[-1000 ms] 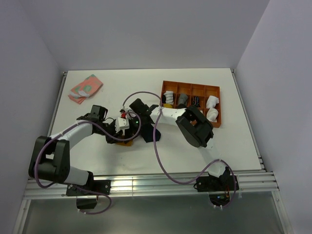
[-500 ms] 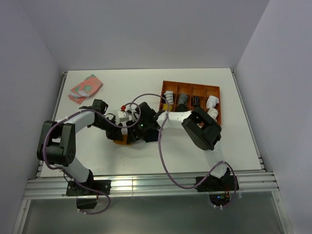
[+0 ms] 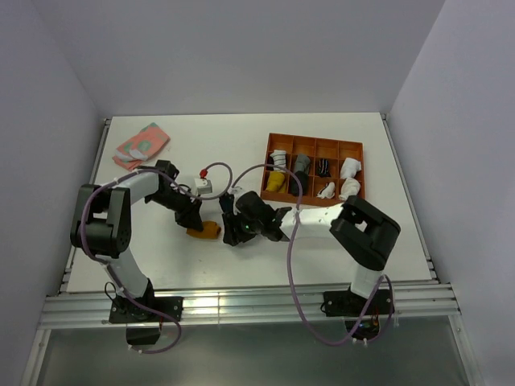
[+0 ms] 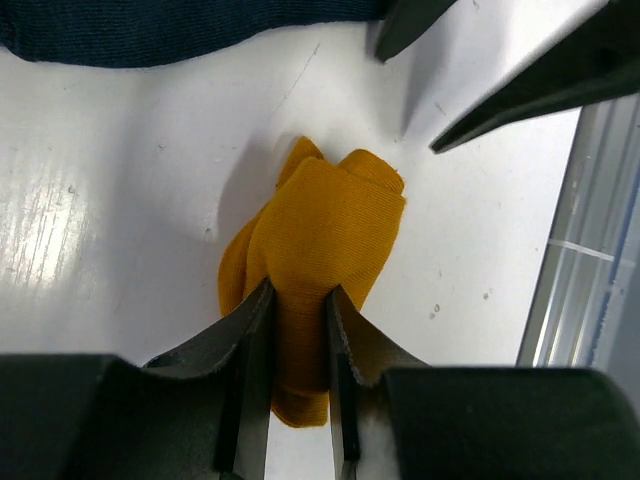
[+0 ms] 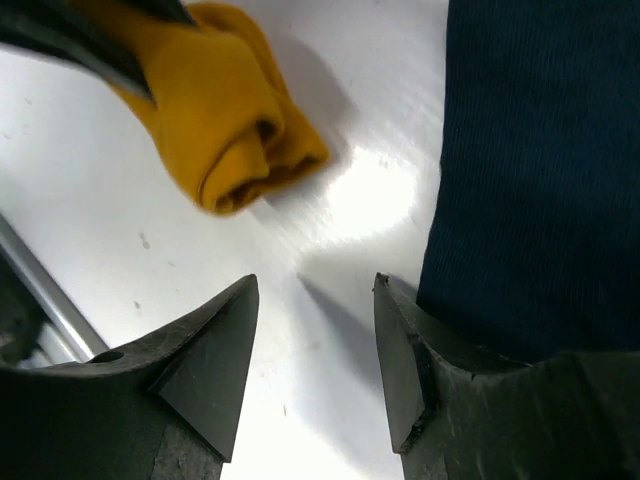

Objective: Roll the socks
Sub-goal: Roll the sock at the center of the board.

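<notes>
White table (image 3: 241, 137) fills centre of frame. Pale lavender back wall (image 3: 241, 48) across top; left wall (image 3: 40, 121) and right wall (image 3: 475, 121) angle in at the sides. Aluminium rail (image 3: 265, 304) along table's lower edge, grey surface (image 3: 257, 358) beneath. Light soft, even; bright glare on rail, lower centre.

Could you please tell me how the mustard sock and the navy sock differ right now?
The mustard sock is bunched into a small roll; the navy sock lies spread flat. The mustard sock is pinched in the left gripper; the navy sock is unheld, the right gripper open beside it. Both rest on the white table.
</notes>
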`<move>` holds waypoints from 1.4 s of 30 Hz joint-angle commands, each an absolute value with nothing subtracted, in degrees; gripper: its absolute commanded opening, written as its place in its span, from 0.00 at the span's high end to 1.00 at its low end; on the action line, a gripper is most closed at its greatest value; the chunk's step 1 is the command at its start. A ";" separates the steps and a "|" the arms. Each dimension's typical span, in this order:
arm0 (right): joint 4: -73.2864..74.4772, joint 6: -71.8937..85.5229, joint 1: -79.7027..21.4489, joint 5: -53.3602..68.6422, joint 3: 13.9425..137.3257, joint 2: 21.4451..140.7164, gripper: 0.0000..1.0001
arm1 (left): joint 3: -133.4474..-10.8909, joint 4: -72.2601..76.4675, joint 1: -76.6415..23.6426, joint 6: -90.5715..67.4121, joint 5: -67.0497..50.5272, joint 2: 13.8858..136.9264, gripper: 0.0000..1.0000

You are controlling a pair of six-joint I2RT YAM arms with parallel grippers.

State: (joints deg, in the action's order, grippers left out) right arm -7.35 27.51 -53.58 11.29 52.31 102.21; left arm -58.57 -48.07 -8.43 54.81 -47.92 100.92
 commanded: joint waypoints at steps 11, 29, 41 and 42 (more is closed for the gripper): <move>-10.46 9.24 -63.80 -5.89 53.17 93.33 0.38 | -65.30 -58.44 -8.53 57.22 -45.35 111.00 1.00; -0.79 -8.26 -68.12 -10.81 69.61 108.36 0.32 | -69.26 -63.10 -8.53 58.71 -44.82 115.05 1.00; 1.93 -11.25 -69.78 -14.41 72.68 113.64 0.33 | -71.89 -66.53 -8.61 59.50 -45.09 118.30 1.00; 2.02 -11.42 -69.96 -14.41 73.21 113.90 0.33 | -72.33 -66.97 -8.70 59.68 -45.26 118.47 1.00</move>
State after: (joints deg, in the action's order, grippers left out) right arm 1.39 -9.76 -69.10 -12.71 70.50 112.53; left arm -71.96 -67.07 -8.23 56.47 -50.13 116.11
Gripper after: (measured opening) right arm 0.675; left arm 0.274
